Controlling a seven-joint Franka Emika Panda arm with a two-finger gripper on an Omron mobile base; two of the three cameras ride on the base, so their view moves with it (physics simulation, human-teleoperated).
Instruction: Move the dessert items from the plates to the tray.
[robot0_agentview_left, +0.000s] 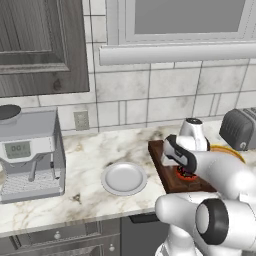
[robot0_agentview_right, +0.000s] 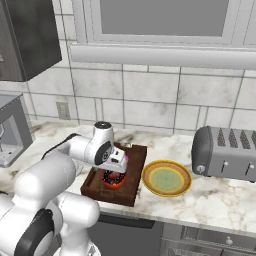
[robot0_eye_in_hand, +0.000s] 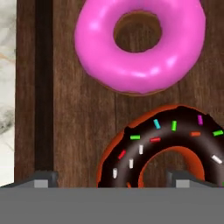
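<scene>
On the wooden tray (robot0_agentview_right: 134, 182), the gripper (robot0_eye_in_hand: 111, 178) hangs with jaws spread wide astride the chocolate sprinkled doughnut (robot0_eye_in_hand: 162, 148), just beside the pink-iced doughnut (robot0_eye_in_hand: 140, 43). Both plates flank the tray: grey plate (robot0_agentview_left: 124, 178), yellow-rimmed plate (robot0_agentview_right: 166, 178). No legible writing but the digits on the coffee machine's display.

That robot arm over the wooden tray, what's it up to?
It is moving desserts onto the tray. Both doughnuts lie there now: the pink doughnut and the chocolate doughnut, right under the gripper. The grey plate and the yellow-rimmed plate sit bare on the counter.
</scene>
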